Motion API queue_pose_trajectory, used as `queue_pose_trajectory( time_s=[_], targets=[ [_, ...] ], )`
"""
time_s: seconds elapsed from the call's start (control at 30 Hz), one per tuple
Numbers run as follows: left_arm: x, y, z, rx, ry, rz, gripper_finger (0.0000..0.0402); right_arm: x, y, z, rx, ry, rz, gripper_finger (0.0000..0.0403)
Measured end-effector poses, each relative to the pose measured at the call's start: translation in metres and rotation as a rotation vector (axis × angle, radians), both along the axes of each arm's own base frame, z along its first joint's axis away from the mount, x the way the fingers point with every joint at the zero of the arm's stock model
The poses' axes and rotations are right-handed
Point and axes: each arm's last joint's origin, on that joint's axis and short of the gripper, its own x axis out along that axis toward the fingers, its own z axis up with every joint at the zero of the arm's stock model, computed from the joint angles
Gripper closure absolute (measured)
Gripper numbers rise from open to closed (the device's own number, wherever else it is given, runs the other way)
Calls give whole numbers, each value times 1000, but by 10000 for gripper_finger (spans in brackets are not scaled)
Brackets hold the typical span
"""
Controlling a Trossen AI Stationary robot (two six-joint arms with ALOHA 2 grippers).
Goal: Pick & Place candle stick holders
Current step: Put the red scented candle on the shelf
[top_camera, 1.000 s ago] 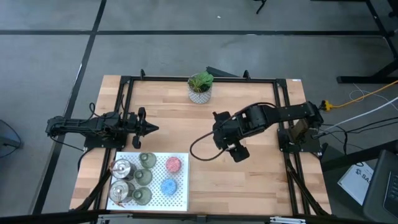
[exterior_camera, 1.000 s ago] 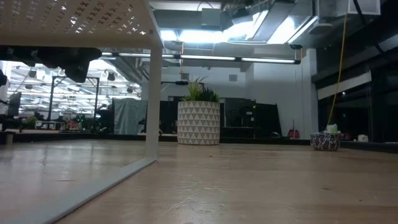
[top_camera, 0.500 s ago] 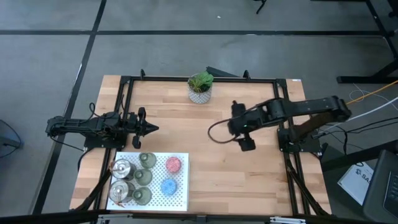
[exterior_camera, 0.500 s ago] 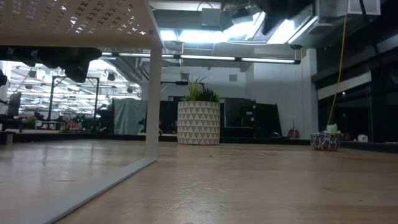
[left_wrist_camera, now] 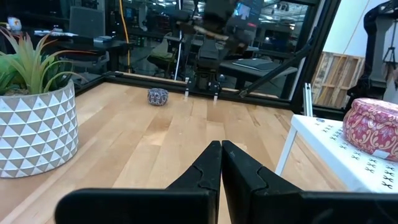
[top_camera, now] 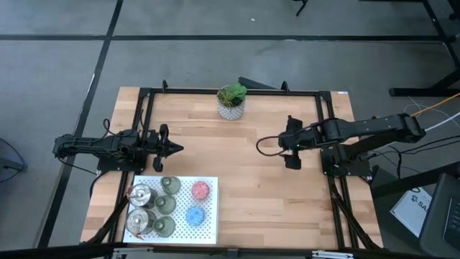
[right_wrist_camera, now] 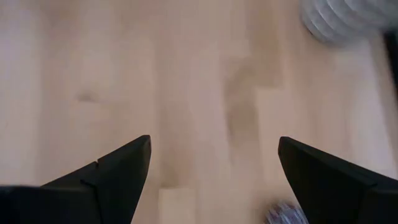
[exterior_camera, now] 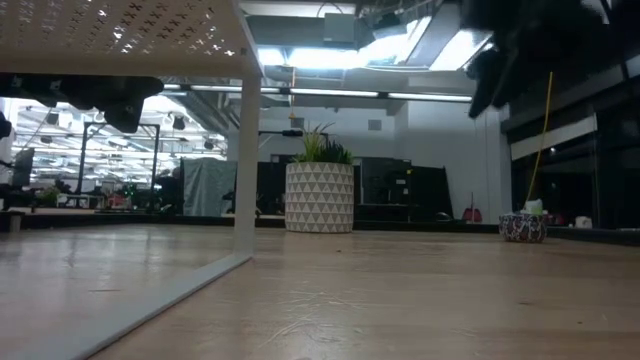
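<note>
From above I see the white perforated tray at lower left of the frame, carrying two silver holders, three olive-grey holders, a pink holder and a blue holder. The speckled purple holder sits apart on the bare table, near the far frame rail in my left wrist view. My left gripper, jaws pressed together, waits above the tray at centre left. My right gripper, jaws spread and empty, hangs right of centre. The potted plant stands at top centre.
</note>
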Motion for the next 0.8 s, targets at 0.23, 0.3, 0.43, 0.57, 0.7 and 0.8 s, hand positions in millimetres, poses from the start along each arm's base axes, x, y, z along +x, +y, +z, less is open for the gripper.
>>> queue_pose_trajectory(
  time_s=[0.23,0.3,0.43,0.57,0.7,0.8],
  targets=[
    [0,0,0,0,0,0,395,-3,-10,-28,-65,-13,-240,47],
    [0,0,0,0,0,0,396,-4,-10,-33,-46,-16,-254,47],
    [0,0,0,0,0,0,395,0,-9,-34,-12,-44,-254,47],
    [0,0,0,0,0,0,395,1,-13,-33,-22,-108,-431,48],
    [0,0,0,0,0,0,395,-9,-28,-36,-93,-115,-710,48],
    [0,0,0,0,0,0,396,-22,-45,-39,-66,-31,-891,48]
  ],
)
